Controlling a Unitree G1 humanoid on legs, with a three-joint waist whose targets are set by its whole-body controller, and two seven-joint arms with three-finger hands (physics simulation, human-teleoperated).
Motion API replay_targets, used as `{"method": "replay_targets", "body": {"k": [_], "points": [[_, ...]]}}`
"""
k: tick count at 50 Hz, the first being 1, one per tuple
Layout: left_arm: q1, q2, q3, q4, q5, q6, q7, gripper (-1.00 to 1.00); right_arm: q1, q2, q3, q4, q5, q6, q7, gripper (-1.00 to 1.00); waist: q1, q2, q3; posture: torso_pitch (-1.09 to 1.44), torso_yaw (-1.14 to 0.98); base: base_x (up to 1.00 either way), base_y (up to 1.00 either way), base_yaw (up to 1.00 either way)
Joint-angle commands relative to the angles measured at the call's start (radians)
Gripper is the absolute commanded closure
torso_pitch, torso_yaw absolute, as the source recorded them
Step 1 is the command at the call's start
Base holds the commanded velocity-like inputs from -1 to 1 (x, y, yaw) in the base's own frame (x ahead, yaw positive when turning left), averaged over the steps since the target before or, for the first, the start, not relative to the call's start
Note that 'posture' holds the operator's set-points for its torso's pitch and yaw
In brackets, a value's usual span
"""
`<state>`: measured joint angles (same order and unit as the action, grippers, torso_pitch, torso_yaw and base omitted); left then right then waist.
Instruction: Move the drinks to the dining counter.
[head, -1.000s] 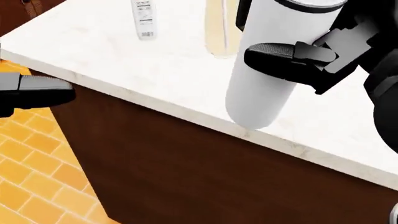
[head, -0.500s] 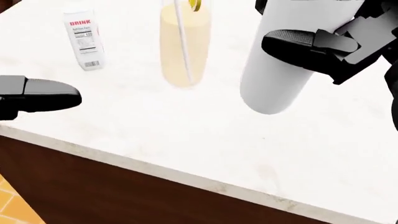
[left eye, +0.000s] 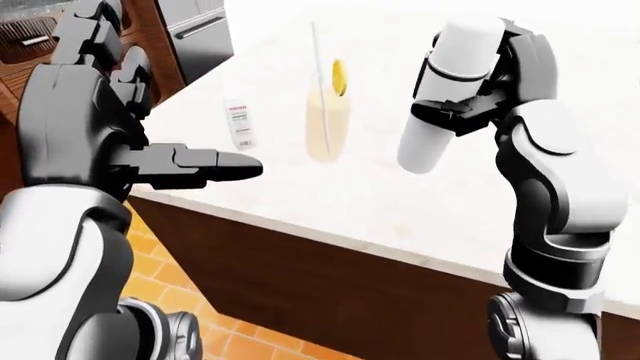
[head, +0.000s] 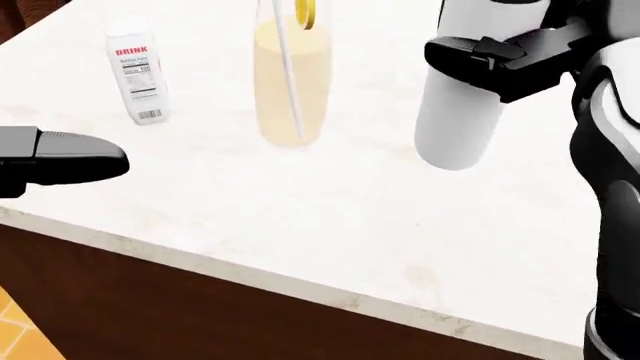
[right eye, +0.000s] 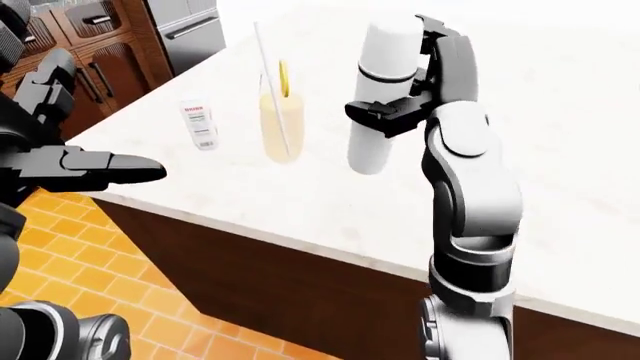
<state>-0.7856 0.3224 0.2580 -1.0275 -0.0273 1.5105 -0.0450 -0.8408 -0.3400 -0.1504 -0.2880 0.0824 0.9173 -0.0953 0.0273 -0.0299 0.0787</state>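
We take the lemonade glass (head: 290, 82) as our landmark: a tall glass of pale yellow drink with a straw and a lemon slice at the rim, standing upright on the white marbled surface (head: 330, 225).

To the left of the glass in the head view, a little apart from it, we see the small drink carton (head: 135, 75), white with red lettering, upright on the same surface.

To the right of the glass we see the white tumbler (head: 462, 105), a tall white cylinder with a dark band near its top. The right robot hand (left eye: 462, 112) is clamped round its middle, black fingers (head: 480, 60) wrapping across the side that faces us. The tumbler is tilted slightly, and its base hangs above the surface, not touching it; the eye views show a gap beneath. It sits clearly nearer the right edge of the views than the glass, apart from it.

Below and left of the glass, the left robot hand (right eye: 110, 169) holds nothing. Its fingers are extended flat and point toward the glass, level with the near edge of the surface. It touches neither carton nor glass.

Below the surface edge we note a dark brown panel (left eye: 330, 292) and an orange tiled floor (right eye: 130, 277).
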Motion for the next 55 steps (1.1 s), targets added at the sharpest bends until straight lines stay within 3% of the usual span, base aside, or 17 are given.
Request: {"method": "replay_targets", "body": {"k": [1, 3, 5, 12, 22, 33, 51, 55], "points": [[-0.022, 0.008, 0.006, -0.010, 0.004, -0.027, 0.004, -1.00, -0.039, -0.008, -0.016, -0.024, -0.031, -0.066, 0.004, 0.99, -0.001, 0.001, -0.029, 0.00, 0.00, 0.00, 0.00, 0.00], [-0.018, 0.008, 0.007, -0.009, 0.003, -0.032, 0.003, -1.00, -0.033, -0.003, -0.011, -0.010, -0.052, -0.076, 0.012, 0.95, -0.001, 0.002, -0.027, 0.00, 0.00, 0.00, 0.00, 0.00], [-0.022, 0.007, 0.003, -0.010, 0.003, -0.027, 0.006, -1.00, -0.035, 0.003, -0.008, 0.014, -0.073, -0.093, 0.018, 0.73, -0.002, 0.003, -0.026, 0.00, 0.00, 0.00, 0.00, 0.00], [-0.013, 0.005, 0.005, -0.008, 0.002, -0.036, 0.006, -1.00, -0.023, 0.026, -0.007, 0.062, -0.112, -0.136, 0.028, 0.73, -0.007, 0.007, -0.026, 0.00, 0.00, 0.00, 0.00, 0.00], [-0.004, 0.004, 0.004, -0.005, -0.001, -0.047, 0.011, -1.00, 0.011, 0.052, -0.002, 0.086, -0.132, -0.165, 0.035, 0.45, -0.015, 0.013, -0.032, 0.00, 0.00, 0.00, 0.00, 0.00], [0.005, 0.003, 0.007, -0.005, -0.005, -0.054, 0.012, -1.00, 0.029, 0.063, 0.002, 0.143, -0.147, -0.219, 0.036, -0.27, -0.023, 0.023, -0.037, 0.00, 0.00, 0.00, 0.00, 0.00], [-0.003, 0.010, 0.011, -0.007, -0.009, -0.044, 0.012, -1.00, 0.047, 0.056, -0.008, 0.103, -0.152, -0.204, 0.050, -0.27, -0.025, 0.026, -0.046, 0.00, 0.00, 0.00, 0.00, 0.00], [-0.005, 0.010, 0.011, -0.009, -0.009, -0.042, 0.012, -1.00, 0.060, 0.050, -0.016, 0.073, -0.146, -0.189, 0.055, -0.35, -0.024, 0.025, -0.047, 0.00, 0.00, 0.00, 0.00, 0.00]]}}
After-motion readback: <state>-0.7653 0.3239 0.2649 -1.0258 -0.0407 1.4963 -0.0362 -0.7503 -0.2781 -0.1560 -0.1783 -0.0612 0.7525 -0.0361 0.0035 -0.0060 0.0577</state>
